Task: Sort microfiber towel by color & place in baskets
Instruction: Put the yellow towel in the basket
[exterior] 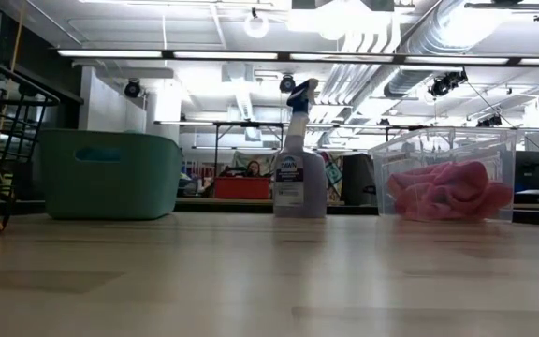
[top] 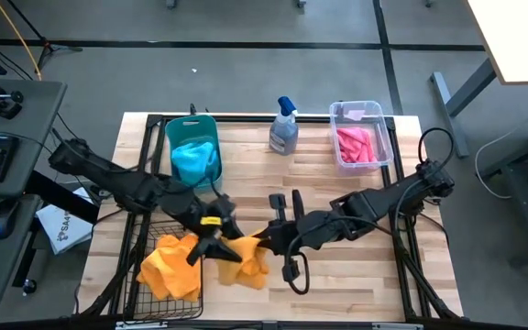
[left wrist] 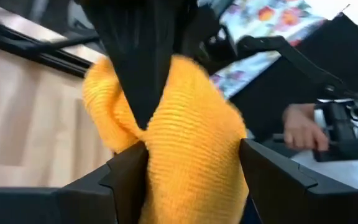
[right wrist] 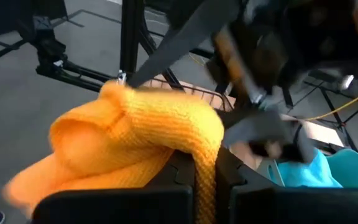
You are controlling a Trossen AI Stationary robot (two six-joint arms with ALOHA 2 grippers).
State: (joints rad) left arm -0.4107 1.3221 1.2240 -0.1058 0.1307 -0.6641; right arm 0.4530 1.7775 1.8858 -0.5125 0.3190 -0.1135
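The pale wooden slatted bench (top: 356, 275) carries a black wire-mesh basket (top: 136, 302) at its near left corner, holding an orange-yellow towel (top: 168, 266). A teal plastic tub (top: 183, 131) holds a bright blue cloth (top: 195, 160); a clear rectangular bin (top: 380, 115) holds pink cloths (top: 357, 144). Between basket and bench centre, the right claw (top: 262, 240) pinches one orange-yellow microfiber towel (top: 250, 259), the left claw still open around it.

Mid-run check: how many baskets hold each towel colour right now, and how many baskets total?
Blue towels: 1, teal tub
Pink towels: 1, clear bin
Orange towels: 1, wire basket
Total: 3 baskets
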